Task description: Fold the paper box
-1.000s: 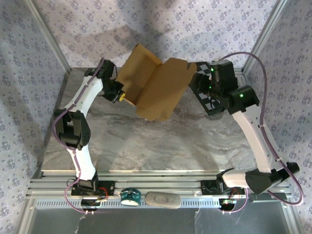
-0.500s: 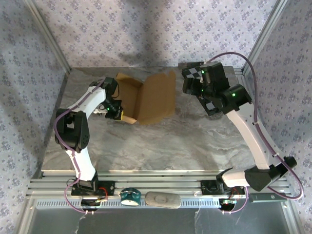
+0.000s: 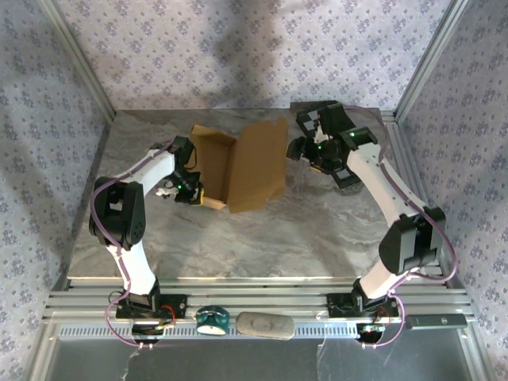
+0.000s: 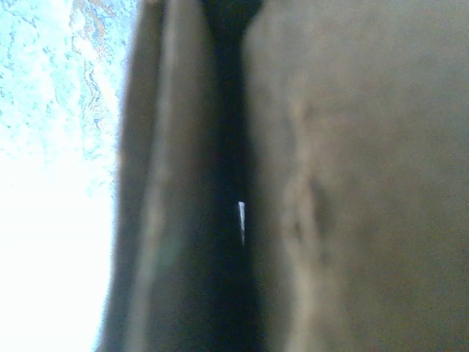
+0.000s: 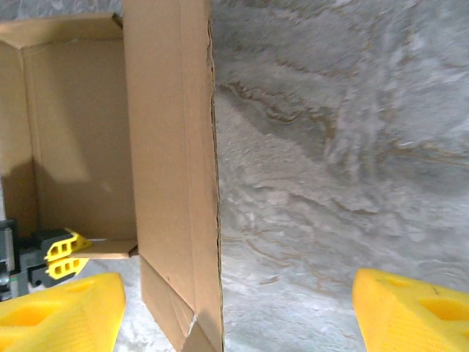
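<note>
While the paper box (image 3: 242, 163) sits toward the back of the table (image 3: 317, 230), its shallow tray holds nothing and faces upward. The lid stands raised along the tray's right side, and the crease between them runs far to near. The left gripper (image 3: 197, 194) pinches the tray's near wall. The right gripper (image 5: 234, 308) hangs just beside the lid, jaws spread wide.

No lettering, label or number can be read on the paper box (image 3: 255, 163) or elsewhere.

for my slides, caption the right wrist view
Right jaws open before the upright lid of the paper box; left jaws pinch its wall.
</note>
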Robot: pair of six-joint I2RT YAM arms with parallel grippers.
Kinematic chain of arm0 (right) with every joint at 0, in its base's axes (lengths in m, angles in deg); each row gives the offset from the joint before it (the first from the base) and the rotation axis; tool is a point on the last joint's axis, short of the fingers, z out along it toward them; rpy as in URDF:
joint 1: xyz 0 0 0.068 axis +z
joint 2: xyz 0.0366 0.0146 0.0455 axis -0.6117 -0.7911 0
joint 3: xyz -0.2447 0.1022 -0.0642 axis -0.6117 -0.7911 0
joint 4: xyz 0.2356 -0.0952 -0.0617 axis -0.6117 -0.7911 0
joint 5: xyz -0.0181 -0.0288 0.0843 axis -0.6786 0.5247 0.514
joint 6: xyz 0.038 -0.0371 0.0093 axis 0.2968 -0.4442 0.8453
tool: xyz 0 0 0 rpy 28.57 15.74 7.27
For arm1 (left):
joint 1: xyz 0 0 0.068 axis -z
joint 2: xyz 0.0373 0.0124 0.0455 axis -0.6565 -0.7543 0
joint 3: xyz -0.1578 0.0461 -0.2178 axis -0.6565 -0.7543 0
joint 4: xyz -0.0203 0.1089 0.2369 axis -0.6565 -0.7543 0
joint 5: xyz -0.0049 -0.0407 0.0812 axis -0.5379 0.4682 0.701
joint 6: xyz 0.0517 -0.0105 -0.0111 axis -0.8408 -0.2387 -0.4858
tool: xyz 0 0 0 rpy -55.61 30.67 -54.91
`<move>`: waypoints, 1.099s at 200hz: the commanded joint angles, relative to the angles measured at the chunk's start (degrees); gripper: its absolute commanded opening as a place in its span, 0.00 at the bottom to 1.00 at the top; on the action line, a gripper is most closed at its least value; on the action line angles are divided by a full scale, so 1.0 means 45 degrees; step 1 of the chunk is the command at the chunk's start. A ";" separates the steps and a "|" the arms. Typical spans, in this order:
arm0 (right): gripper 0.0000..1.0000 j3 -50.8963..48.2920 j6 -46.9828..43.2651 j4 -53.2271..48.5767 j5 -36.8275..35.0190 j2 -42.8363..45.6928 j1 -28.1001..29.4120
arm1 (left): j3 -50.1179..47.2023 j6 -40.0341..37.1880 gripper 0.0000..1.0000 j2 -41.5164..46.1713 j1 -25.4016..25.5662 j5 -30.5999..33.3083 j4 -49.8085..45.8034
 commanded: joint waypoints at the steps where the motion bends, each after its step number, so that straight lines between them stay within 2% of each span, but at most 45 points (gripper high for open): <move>1: 0.81 0.1241 -0.0484 -0.0655 0.1128 -0.1096 0.0256 | -0.0352 0.0114 0.00 0.0168 0.0073 -0.0051 -0.0204; 17: 0.80 0.0972 -0.0708 -0.0822 0.0810 -0.1553 0.0235 | -0.0382 0.0066 0.00 0.0143 0.0072 -0.0089 -0.0135; 45: 0.78 0.0707 -0.0671 0.0331 0.0968 -0.1791 0.0199 | -0.0343 -0.0113 0.00 0.0103 0.0073 -0.0127 -0.0113; 69: 0.70 0.2517 -0.1063 -0.0227 0.1152 -0.3151 0.0573 | -0.0411 -0.0127 0.00 0.0072 0.0083 -0.0201 -0.0077; 85: 0.64 0.3999 -0.1488 -0.1547 0.0327 -0.4327 0.1000 | -0.0439 -0.0101 0.00 0.0064 0.0092 -0.0260 -0.0001; 105: 0.54 0.5283 -0.1744 -0.2965 -0.0727 -0.5379 0.1190 | -0.0551 -0.0088 0.00 0.0064 0.0127 -0.0496 0.0315; 139: 0.39 0.6154 -0.1915 -0.3463 -0.1764 -0.5635 0.1512 | -0.0683 -0.0100 0.00 0.0093 0.0297 -0.0697 0.0735; 160: 0.16 0.7372 -0.2784 -0.4513 -0.2887 -0.6038 0.1908 | -0.0902 -0.0069 0.00 0.0101 0.0495 -0.1137 0.1362; 164: 0.11 0.7620 -0.3027 -0.4701 -0.3027 -0.6090 0.1967 | -0.0947 -0.0069 0.03 0.0118 0.0535 -0.1222 0.1533; 173: 0.00 0.8027 -0.3652 -0.5080 -0.3488 -0.6183 0.2074 | -0.0968 -0.0153 0.20 0.0197 0.0603 -0.1344 0.1806; 180: 0.00 0.8267 -0.4114 -0.5356 -0.3877 -0.6215 0.2103 | -0.0924 -0.0244 0.33 0.0289 0.0671 -0.1359 0.1878; 190: 0.00 0.8474 -0.4827 -0.5741 -0.4365 -0.6187 0.2035 | -0.0735 -0.0458 0.47 0.0436 0.0750 -0.1294 0.1694; 206: 0.00 0.8706 -0.5705 -0.6166 -0.4542 -0.6082 0.1806 | -0.0336 -0.0791 0.62 0.0698 0.0868 -0.1206 0.1293; 220: 0.00 0.8816 -0.6594 -0.6195 -0.4654 -0.5981 0.1557 | 0.0068 -0.1036 0.66 0.0982 0.0987 -0.1184 0.1241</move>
